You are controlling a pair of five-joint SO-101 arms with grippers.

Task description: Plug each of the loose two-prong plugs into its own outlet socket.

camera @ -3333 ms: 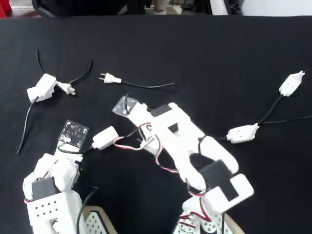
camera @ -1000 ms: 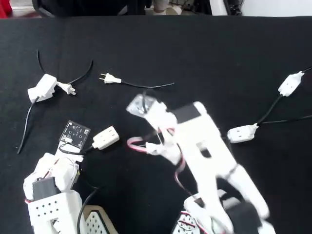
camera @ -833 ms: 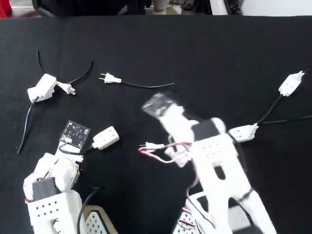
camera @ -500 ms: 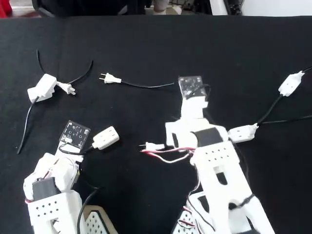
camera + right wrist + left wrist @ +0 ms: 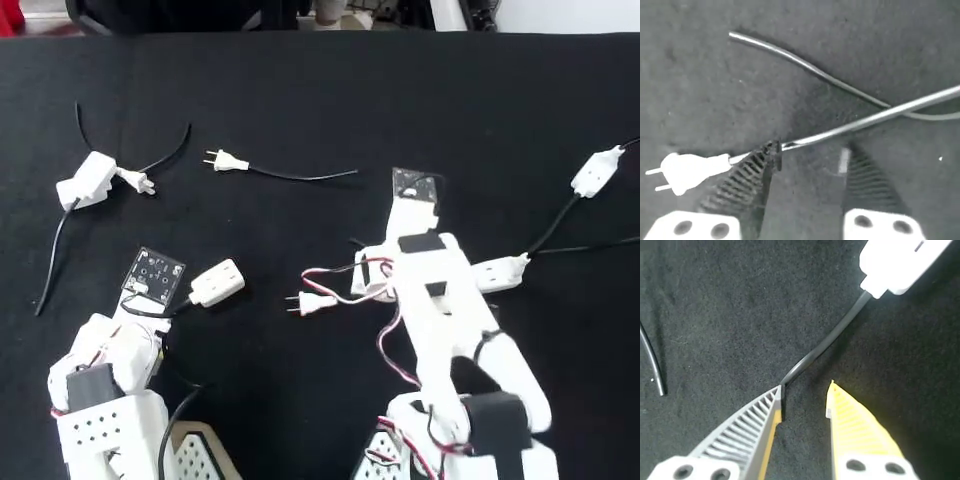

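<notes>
Black cloth bench [image 5: 300, 80], white hardware. Right tool [image 5: 809, 150]: fingers apart, clamped on nothing. The plug [image 5: 687, 170] lies flat just beside one fingertip, prongs pointing away from the tool. Its cable [image 5: 865, 120] crosses the gap right at the tips and looks loose on the bench, not pinched. Left tool [image 5: 805, 386]: fingers apart too, low over the bench. A black lead [image 5: 830, 340] runs from one fingertip to the socket [image 5: 902, 262] just ahead of it.

Change: 3.3 s ago the right arm lay across toward that socket, close by the left tool. It has since swung off to mid-bench, and the plug, hidden then, now shows beside the right tool. The socket sits where it was, well apart from the right tool, with nothing in it as far as the high view shows.

Reading: that insertion did not land or was dropped. Next move is likely a regrasp on the plug body, not the cable.

Second plug [image 5: 225, 160] and third plug [image 5: 138, 181] lie loose, well apart from both tools. The third is just beside a socket block [image 5: 88, 180], prongs turned away. A spare socket [image 5: 498, 270] sits near the right arm, a far socket [image 5: 597, 170] beyond it. No plug seated yet.
</notes>
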